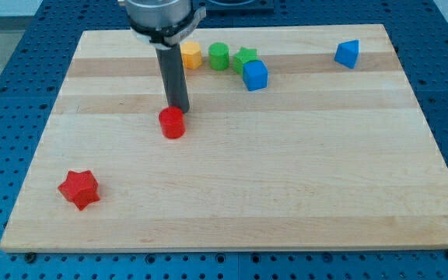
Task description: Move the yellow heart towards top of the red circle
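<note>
A red circle block (pixel 173 123) sits left of the board's middle. My tip (pixel 179 109) stands just above it in the view, touching or nearly touching its top edge. A yellow block (pixel 190 55) lies near the view's top, right beside the rod, which covers its left edge; I cannot make out its shape. It is well above the red circle.
A green cylinder (pixel 219 56), a green star (pixel 245 57) and a blue cube (pixel 255 75) cluster right of the yellow block. A blue block (pixel 348 53) lies at the top right. A red star (pixel 79 189) lies at the bottom left. The wooden board (pixel 286 194) ends on a blue perforated table.
</note>
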{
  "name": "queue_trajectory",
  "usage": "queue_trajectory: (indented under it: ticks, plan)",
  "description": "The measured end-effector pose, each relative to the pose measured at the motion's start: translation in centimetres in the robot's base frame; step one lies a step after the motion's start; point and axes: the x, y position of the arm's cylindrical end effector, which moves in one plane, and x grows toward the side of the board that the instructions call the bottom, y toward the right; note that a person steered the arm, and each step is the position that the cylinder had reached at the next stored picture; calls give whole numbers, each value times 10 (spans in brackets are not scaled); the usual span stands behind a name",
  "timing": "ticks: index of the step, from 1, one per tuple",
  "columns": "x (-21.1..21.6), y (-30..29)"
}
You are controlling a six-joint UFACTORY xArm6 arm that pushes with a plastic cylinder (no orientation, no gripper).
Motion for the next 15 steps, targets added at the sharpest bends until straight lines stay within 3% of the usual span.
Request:
queue_trajectory:
  ticks: [3, 6, 9, 10, 11, 12, 14, 15]
  plan:
    - [31, 4]
    - [-52, 39]
    - [-52, -59]
    - [-103, -70]
    - [-164, -28]
    - [-169, -1]
    - [-157, -16]
    - [-118, -17]
